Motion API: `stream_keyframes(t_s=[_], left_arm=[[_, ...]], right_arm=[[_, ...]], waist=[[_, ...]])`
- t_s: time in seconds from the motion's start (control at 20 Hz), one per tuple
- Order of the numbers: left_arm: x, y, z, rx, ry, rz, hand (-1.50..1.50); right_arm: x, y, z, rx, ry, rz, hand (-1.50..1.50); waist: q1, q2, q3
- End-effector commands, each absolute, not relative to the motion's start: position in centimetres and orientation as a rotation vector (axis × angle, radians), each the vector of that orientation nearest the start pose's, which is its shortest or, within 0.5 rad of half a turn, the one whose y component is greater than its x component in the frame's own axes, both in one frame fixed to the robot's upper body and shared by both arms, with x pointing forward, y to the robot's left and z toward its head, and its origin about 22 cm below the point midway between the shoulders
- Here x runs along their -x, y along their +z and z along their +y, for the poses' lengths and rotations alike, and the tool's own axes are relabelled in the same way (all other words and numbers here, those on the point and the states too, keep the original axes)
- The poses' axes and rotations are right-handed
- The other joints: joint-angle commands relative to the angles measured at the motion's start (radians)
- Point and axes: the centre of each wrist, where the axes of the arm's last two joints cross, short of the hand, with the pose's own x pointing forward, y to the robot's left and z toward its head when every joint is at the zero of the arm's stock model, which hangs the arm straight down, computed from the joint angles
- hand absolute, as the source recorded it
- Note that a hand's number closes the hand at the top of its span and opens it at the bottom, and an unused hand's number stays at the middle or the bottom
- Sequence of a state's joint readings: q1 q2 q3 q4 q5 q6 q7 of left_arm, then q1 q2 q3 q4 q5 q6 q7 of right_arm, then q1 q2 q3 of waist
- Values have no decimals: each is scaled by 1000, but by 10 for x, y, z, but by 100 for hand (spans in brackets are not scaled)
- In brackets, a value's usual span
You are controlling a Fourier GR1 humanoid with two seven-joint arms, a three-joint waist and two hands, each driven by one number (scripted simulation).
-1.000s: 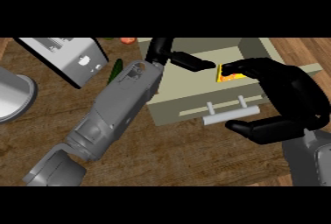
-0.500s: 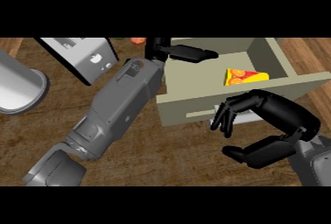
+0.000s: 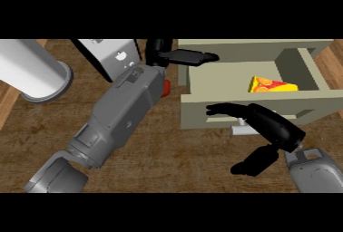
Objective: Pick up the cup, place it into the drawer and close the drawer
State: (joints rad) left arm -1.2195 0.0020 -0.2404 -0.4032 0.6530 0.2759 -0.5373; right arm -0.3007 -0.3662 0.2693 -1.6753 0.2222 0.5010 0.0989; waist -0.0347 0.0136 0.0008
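The beige drawer (image 3: 201,86) stands open at the upper right, and an orange and yellow wedge (image 3: 271,85) lies inside it. My left hand (image 3: 164,50) is at the drawer's back left corner, its straight fingers (image 3: 195,57) reaching over the rim and holding nothing that shows. My right hand (image 3: 271,129) is in front of the drawer's front panel (image 3: 201,115). Its bent fingers lie against the panel, the thumb (image 3: 253,164) is spread away, and the hand partly hides the handle (image 3: 241,131). The orange and yellow wedge is the cup. A small red thing (image 3: 165,88) peeks out beside my left forearm.
A big white cylinder (image 3: 33,72) lies at the left. A white and grey appliance (image 3: 110,54) stands at the top, left of my left hand. My left forearm (image 3: 120,113) crosses the wooden counter (image 3: 167,154) diagonally.
My right hand has come down from over the open drawer to its front panel. The whole scene has slid right and turned clockwise in the view. My left hand stays at the drawer's left rim.
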Motion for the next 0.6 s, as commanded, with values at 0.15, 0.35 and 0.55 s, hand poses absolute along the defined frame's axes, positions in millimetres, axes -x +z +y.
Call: stream_keyframes(t_s=[0.15,0.35,0.55], left_arm=[[-431,95,61,333,77,-1917,-150],[-431,84,85,329,79,-1919,-150],[-426,67,113,340,75,-1912,-150]], right_arm=[[-311,21,-207,61,1295,-1362,-150],[-336,-6,-217,109,1323,-1290,150],[-362,-15,-222,165,1243,-1317,150]], waist=[[79,-5,1],[90,-3,1],[128,3,2]])
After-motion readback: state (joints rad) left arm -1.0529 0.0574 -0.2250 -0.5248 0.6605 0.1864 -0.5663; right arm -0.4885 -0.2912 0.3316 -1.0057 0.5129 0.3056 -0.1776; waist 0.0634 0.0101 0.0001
